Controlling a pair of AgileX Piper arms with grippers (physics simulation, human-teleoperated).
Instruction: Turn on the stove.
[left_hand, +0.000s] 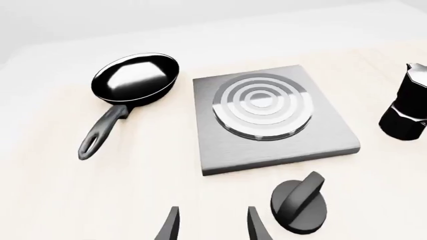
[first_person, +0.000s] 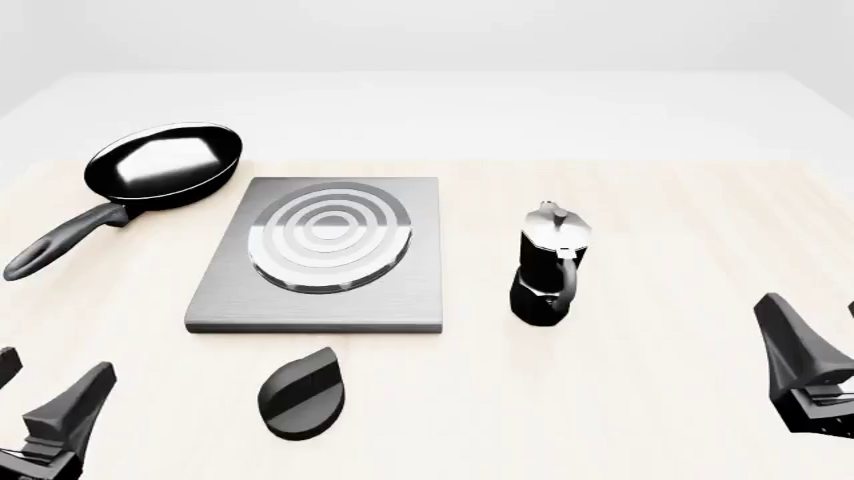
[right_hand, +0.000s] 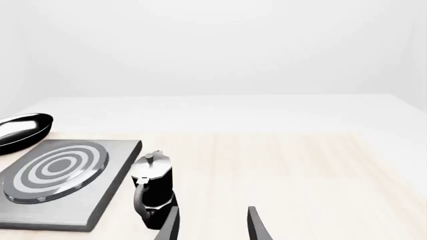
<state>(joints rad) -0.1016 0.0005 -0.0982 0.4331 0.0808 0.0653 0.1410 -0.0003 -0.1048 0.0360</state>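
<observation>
knob (first_person: 303, 393) lies on the tabletop (first_person: 641, 400) just before the stove (first_person: 320, 258), ridge slanting. left end effector (first_person: 47, 410) nearer, fingers apart, knob off to its right; right end effector (first_person: 814, 350) also apart, well away.

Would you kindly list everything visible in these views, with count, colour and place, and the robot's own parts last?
stove: one, flat grey slab with silver ringed burner, centre-left of the table.
knob: one, black, ridged, on the table just in front of the stove, apart from it.
frying pan: one, black, left of the stove, handle pointing towards the near left.
moka pot: one, black and silver, upright, right of the stove.
table: one, pale wood, under everything.
left pincer: one, black, near-left corner, open, holding nothing.
right pincer: one, black, near-right side, open, holding nothing.
</observation>
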